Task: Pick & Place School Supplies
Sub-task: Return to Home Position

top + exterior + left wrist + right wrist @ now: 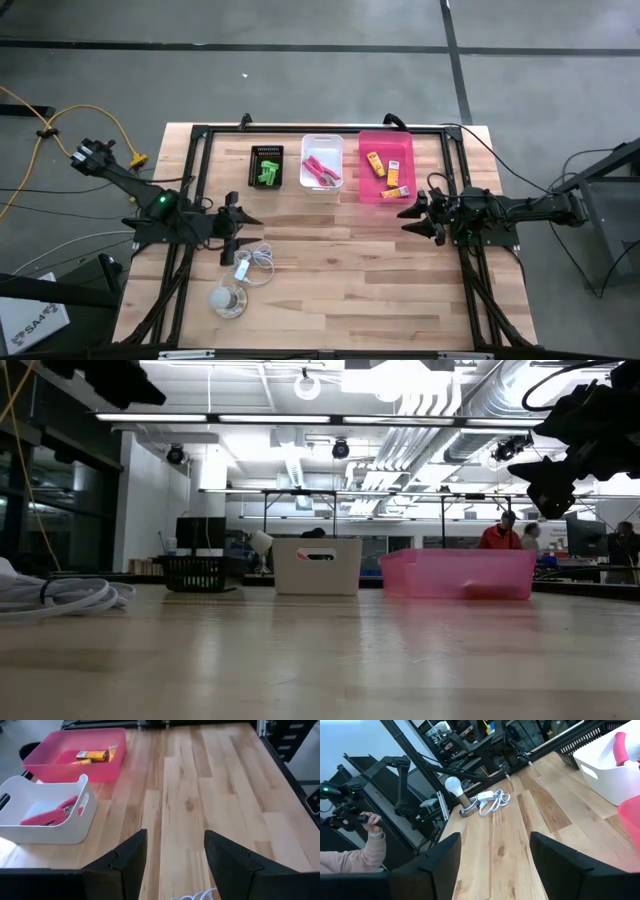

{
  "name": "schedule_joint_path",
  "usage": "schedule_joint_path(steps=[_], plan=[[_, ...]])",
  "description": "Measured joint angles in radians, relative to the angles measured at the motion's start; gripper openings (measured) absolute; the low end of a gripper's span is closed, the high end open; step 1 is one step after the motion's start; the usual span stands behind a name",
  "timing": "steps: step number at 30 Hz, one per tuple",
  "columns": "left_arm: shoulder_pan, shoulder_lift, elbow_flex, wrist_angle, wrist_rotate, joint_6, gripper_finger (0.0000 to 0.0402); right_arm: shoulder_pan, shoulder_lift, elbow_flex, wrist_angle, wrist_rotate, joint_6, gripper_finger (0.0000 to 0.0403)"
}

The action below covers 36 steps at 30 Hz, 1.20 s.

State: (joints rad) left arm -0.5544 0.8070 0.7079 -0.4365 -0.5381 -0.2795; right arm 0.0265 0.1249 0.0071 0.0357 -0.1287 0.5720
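Yellow-orange packets (384, 170) lie in the pink bin (366, 190), also seen in the left wrist view (92, 755). Pink-handled pliers (322, 170) lie in the white bin (309, 147); the left wrist view shows them too (52, 815). Green pieces (267, 174) sit in the black basket (266, 151). My left gripper (248, 232) (175, 840) hovers open over bare wood, near the table's left side, pointing right. My right gripper (405, 220) (495, 840) hovers open just nearer than the pink bin, pointing left. Neither holds anything.
A coiled white cord (255, 262) and a light bulb on a round base (228, 298) lie near the left gripper. The three bins stand in a row along the far side. Bare wood lies between the grippers. A person's hand (370, 840) shows beyond the table.
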Motion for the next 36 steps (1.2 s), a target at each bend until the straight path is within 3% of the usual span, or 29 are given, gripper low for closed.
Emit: schedule_joint_path(steps=[6,14,21,36], plan=[[0.022,-0.111,-0.173,0.141,0.012,0.021,0.019,0.0,0.0,-0.001,0.0,0.0,0.0,0.0227],[0.042,-0.348,-0.375,0.249,0.128,0.032,0.019,0.0,0.0,-0.001,0.0,-0.001,0.0,0.0227],[0.039,-0.484,-0.509,0.395,0.215,0.098,0.019,0.0,0.0,-0.001,-0.001,-0.001,0.0,0.0227],[0.04,-0.574,-0.681,0.614,0.347,0.133,0.019,0.0,0.0,-0.002,-0.001,-0.001,0.0,0.0227]])
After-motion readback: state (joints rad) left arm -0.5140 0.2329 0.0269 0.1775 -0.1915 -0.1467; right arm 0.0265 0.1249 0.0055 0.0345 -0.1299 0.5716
